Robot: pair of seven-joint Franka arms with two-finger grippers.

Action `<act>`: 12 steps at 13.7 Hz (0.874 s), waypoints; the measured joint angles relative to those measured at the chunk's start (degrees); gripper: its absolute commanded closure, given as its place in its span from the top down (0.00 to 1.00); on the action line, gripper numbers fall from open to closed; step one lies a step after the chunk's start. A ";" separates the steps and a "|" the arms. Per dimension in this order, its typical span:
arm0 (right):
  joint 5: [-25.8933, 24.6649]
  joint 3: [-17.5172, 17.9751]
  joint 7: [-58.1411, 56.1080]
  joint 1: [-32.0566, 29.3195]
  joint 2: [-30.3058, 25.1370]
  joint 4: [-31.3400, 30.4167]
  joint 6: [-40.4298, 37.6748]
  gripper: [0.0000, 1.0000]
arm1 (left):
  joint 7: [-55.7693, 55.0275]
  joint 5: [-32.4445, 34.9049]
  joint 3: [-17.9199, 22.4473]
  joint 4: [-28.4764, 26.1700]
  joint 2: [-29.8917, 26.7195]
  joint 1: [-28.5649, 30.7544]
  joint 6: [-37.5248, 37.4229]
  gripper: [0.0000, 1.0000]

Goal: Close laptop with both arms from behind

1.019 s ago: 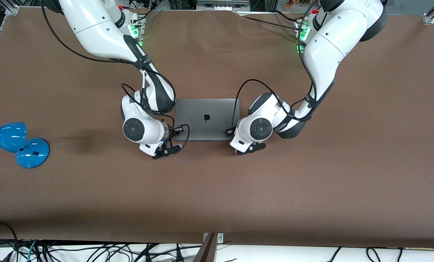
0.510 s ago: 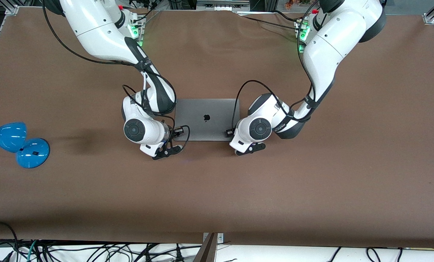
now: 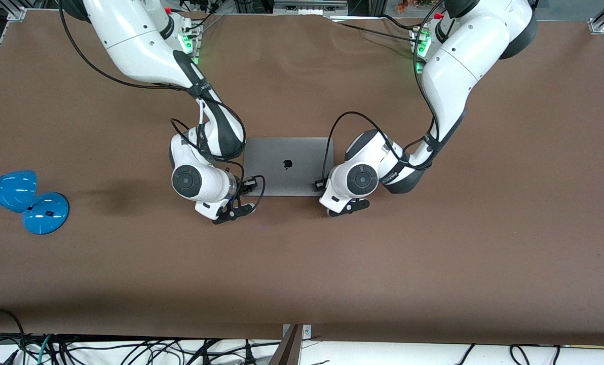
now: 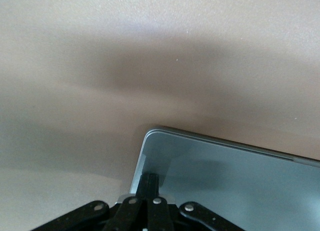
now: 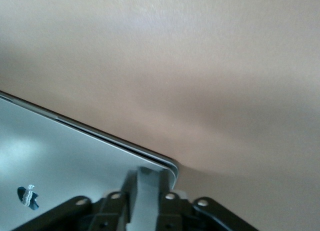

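Now that my right gripper (image 5: 147, 191) has parted slightly while my left gripper (image 4: 150, 191) stays pressed together, the laptop (image 3: 288, 166) looks closed.

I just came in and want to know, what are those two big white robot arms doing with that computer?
They are shutting the slim grey metal laptop, which now lies flat with its lid down on the brown table. The left pincer is shut and rests on one lid corner. The right pincer sits at the other corner, its fingers slightly apart. A blue desk lamp stands toward the right arm's end of the table.
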 measured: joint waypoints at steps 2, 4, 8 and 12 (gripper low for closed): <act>-0.03 -0.28 -0.02 -0.04 -0.29 0.71 -0.01 1.00 | 0.04 0.14 0.16 0.26 0.01 0.14 0.10 1.00; -0.04 -0.43 -0.03 -0.04 -0.81 1.38 -0.01 1.00 | 0.08 0.18 0.21 0.83 0.00 0.36 0.10 1.00; -0.08 -1.58 0.04 0.02 -4.16 1.88 -4.16 1.00 | 1.42 0.20 0.19 1.42 -1.10 0.93 -2.02 1.00; -0.98 -5.05 3.40 -0.67 -9.73 5.36 -15.95 1.00 | 3.93 0.20 -0.47 1.60 -6.21 3.01 -10.33 1.00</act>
